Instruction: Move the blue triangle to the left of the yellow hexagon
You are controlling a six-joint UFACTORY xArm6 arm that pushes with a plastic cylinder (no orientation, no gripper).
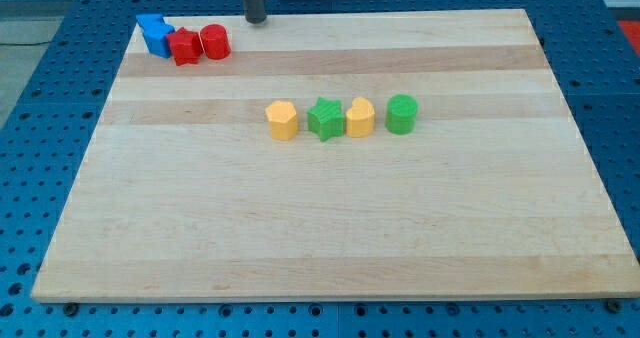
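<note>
Leftmost, near the top-left corner of the pale wooden desk (330, 238), the blue plastic triangle block (154, 33) is sitting, its exact outline being hard to make out from this angle. Touching it in front is another blue block; touching that on the view's right, a red plastic star-like block (184, 47) is lying, and just beside that a red plastic cylinder (215, 42) is standing upright, apparently touching the red star. These four are forming a tight cluster along the desk's top edge.

Further right, at the top edge, my tip (256, 20) is resting, the dark rod coming down from the view's top. It is sitting a little to the right of the red cylinder, apart from it, and well apart from the middle row. No claw is fitted to the rod, so nothing is being held apart, together or clamped.

Lower, around the middle of the desk, a row of four blocks is running left to right. The yellow plastic hexagon (282, 120) is opening the row, standing slightly apart from its neighbour. A green plastic star (324, 119) is following, touching a yellow plastic heart-like block (360, 118) on its right. A green plastic cylinder (402, 114) is closing the row, just beside the yellow heart.

The blue triangle is lying well apart from the yellow hexagon, up and to the view's left of it.
</note>
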